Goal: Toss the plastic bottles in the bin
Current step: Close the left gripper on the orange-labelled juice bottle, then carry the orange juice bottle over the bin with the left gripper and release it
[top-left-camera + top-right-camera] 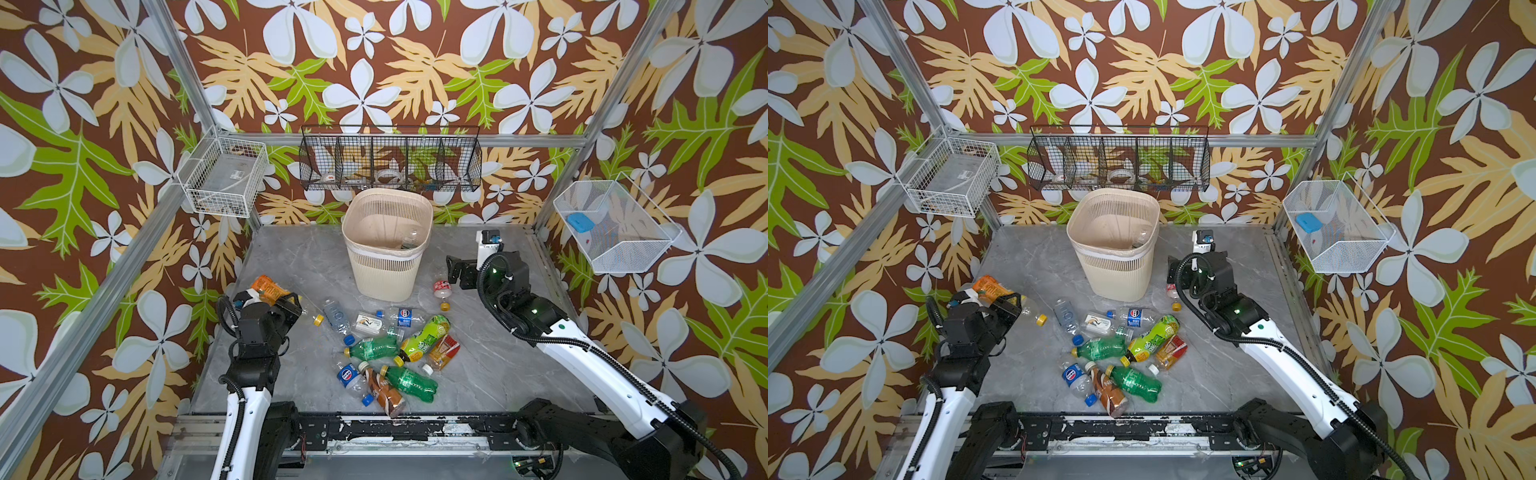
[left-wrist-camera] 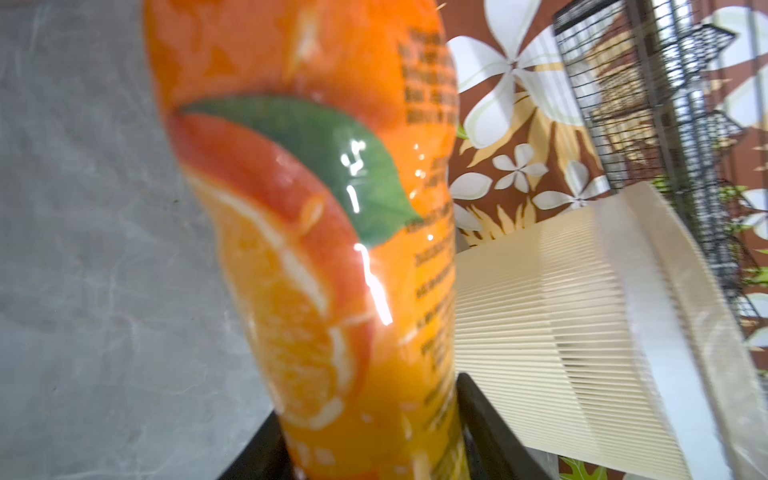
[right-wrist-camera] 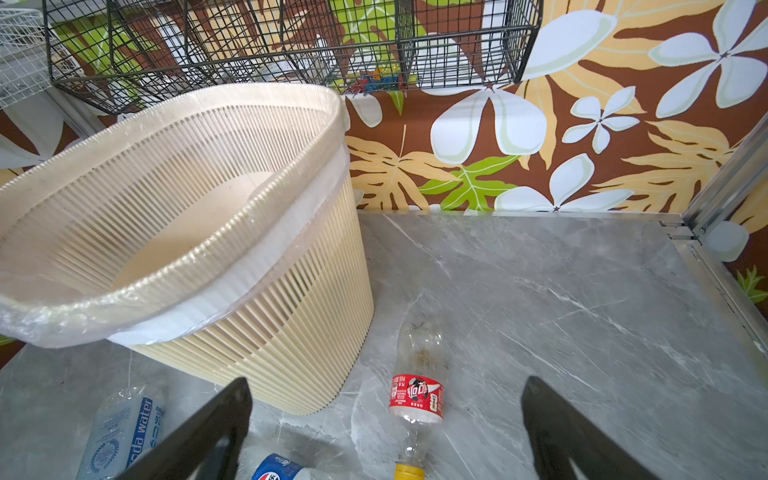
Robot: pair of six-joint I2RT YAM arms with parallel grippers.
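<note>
One orange bottle (image 1: 268,287) is clamped in the left gripper (image 2: 374,449), left of the bin (image 1: 380,274) and clear of it, its long axis running crosswise to the jaws. We judge the carry must rise over the bin's rim. The right gripper (image 3: 384,386) stands wide and empty, with a red-label bottle (image 3: 417,397) ahead of it beside the bin.
</note>
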